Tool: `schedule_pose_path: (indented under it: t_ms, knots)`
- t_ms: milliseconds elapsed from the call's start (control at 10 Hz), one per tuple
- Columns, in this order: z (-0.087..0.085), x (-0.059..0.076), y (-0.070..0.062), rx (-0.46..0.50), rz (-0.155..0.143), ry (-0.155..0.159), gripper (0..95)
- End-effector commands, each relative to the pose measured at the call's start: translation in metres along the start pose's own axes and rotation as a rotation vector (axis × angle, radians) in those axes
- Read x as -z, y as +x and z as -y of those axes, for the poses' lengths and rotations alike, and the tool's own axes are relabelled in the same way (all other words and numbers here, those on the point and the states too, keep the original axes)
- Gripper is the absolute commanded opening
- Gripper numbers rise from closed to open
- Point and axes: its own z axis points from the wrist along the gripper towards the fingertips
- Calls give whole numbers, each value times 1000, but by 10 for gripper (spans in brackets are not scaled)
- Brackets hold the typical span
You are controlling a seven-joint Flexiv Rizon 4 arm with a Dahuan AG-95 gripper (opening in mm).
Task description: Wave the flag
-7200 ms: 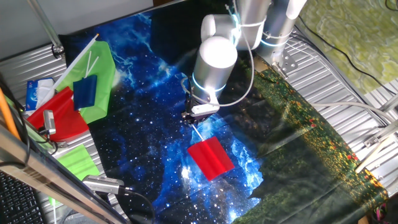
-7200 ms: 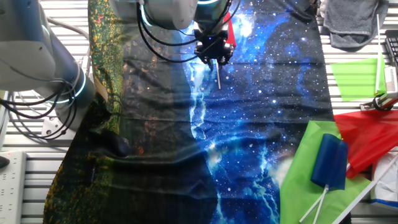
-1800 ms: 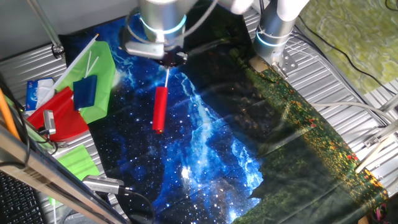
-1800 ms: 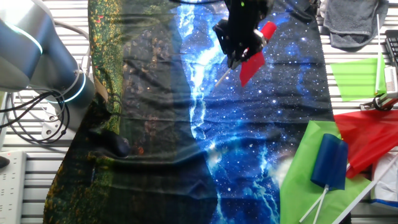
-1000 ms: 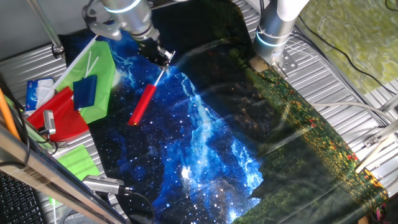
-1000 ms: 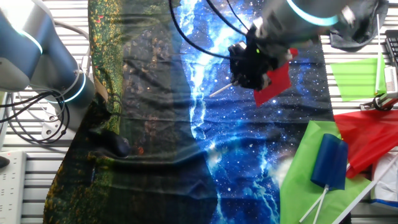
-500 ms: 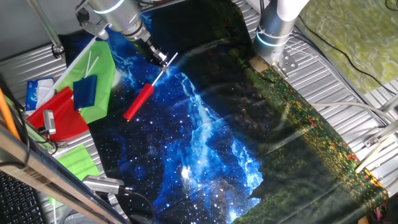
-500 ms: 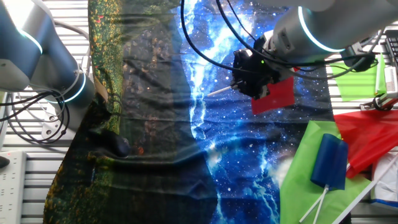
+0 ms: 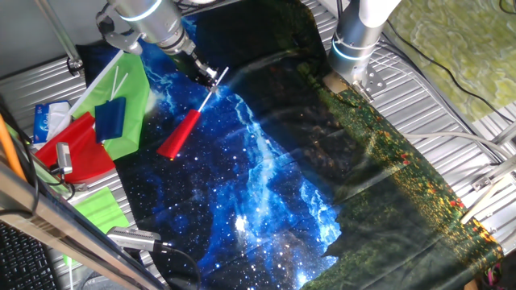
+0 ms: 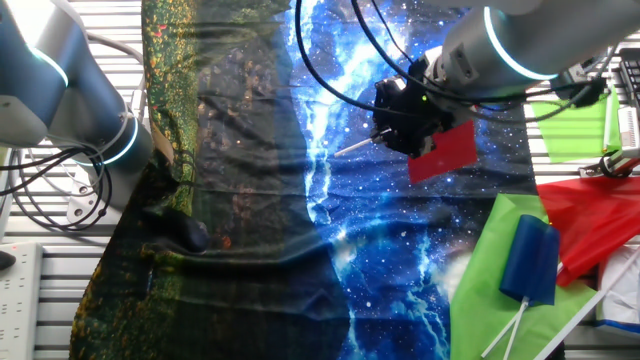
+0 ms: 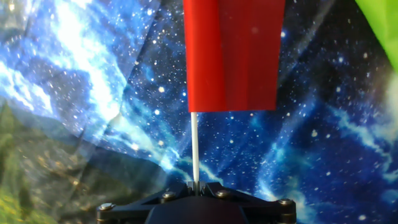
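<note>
Above the starry cloth I see my end effector clamped on the flag stick, red cloth hanging beyond its tip, near the green flags

Flag pile crowding one side, starry cloth open elsewhere

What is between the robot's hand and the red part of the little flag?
Only the flag's thin white stick. In the hand view it runs bare from the gripper up to the red cloth, with the starry tablecloth behind it.
</note>
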Motion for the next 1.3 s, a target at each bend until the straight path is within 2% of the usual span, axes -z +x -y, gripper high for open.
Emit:
schedule_pose_path:
  t_ms: [100,300,500,700,800,1100,1300]
  knots:
    - [0,-1,1,-26,-2,25,0]
    - [0,-1,1,-49,-7,27,0]
    - [0,-1,1,-58,3,14,0]
    - [0,-1,1,-87,-2,25,0]
    - [0,-1,1,-114,5,27,0]
    - [0,-1,1,-116,19,41,0]
    - [0,-1,1,-135,53,77,0]
